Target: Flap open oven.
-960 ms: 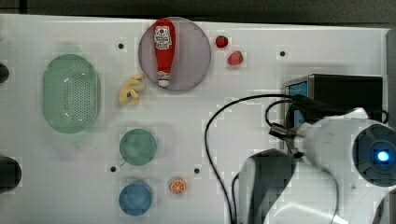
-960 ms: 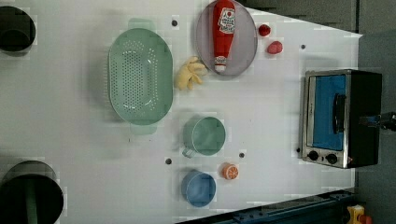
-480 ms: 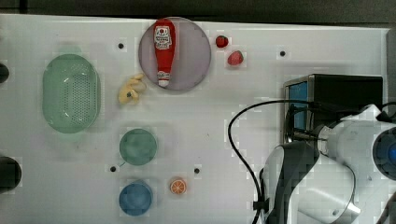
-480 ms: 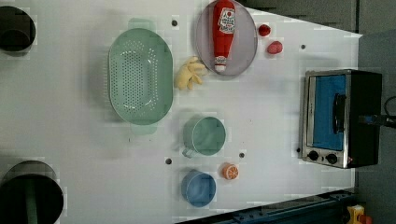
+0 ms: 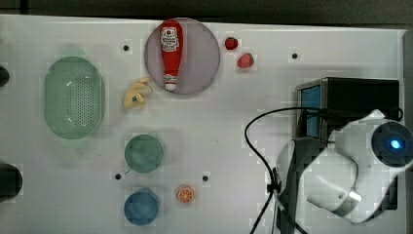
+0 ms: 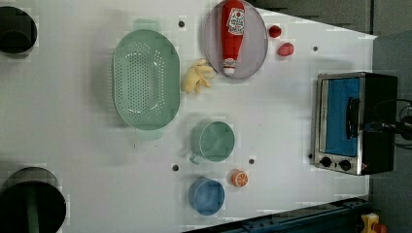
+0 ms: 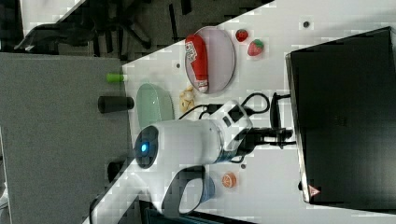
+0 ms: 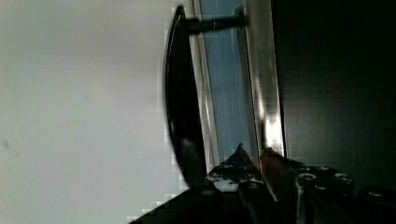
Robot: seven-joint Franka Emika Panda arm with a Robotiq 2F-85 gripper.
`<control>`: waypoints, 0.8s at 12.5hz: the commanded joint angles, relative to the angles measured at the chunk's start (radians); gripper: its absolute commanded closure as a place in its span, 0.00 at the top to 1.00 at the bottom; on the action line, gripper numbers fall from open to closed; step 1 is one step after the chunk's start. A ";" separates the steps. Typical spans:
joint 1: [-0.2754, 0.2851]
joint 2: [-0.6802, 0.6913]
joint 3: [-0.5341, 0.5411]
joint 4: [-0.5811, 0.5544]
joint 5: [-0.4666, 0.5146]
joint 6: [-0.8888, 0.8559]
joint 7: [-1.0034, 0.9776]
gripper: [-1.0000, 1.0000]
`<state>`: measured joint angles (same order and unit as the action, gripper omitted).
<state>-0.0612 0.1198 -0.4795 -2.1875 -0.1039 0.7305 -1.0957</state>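
A: Wrist view first. What did it show?

B: The gripper (image 8: 254, 163), its dark fingers narrowly parted, sat at the top edge of the oven (image 8: 327, 93) door. One fingertip lay against the blue-tinted glass, the other against the bright metal frame strip. The curved, glossy black bar handle (image 8: 180, 107) stood just beside them, untouched. I couldn't tell whether the fingers pinched the door edge or merely rested there.

A: And the oven's place on the table (image 6: 73, 145)?

B: In the left view, at about three o'clock on the white tabletop: a boxy thing, matte black top, brushed silver front, small round knobs. Its door looked shut, flat against the frame.

A: What else lay about?

B: In the left view, a perforated green plastic colander (image 6: 145, 80) near ten o'clock; a round grey plate (image 6: 252, 58) at twelve bearing a red ketchup bottle (image 6: 232, 31); two small red berries (image 6: 281, 41) beside it. A green mug (image 6: 212, 141) sat near centre, with a blue cup (image 6: 206, 196) and an orange slice (image 6: 239, 178) toward six.

A: The arm?

B: In the right view, smooth white casing (image 7: 187, 140), with a black cable looping off it.
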 commanded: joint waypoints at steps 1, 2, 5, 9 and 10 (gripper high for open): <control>0.015 0.015 0.020 0.007 0.011 0.038 -0.044 0.18; 0.015 0.033 0.024 0.007 0.022 0.046 -0.041 0.18; 0.018 0.062 0.031 0.007 0.021 0.060 -0.041 0.18; 0.043 0.069 0.069 -0.006 -0.025 0.058 -0.025 0.18; 0.053 0.073 0.085 -0.011 -0.049 0.058 0.001 0.18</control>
<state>-0.0379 0.1938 -0.4473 -2.1914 -0.1538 0.7822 -1.0967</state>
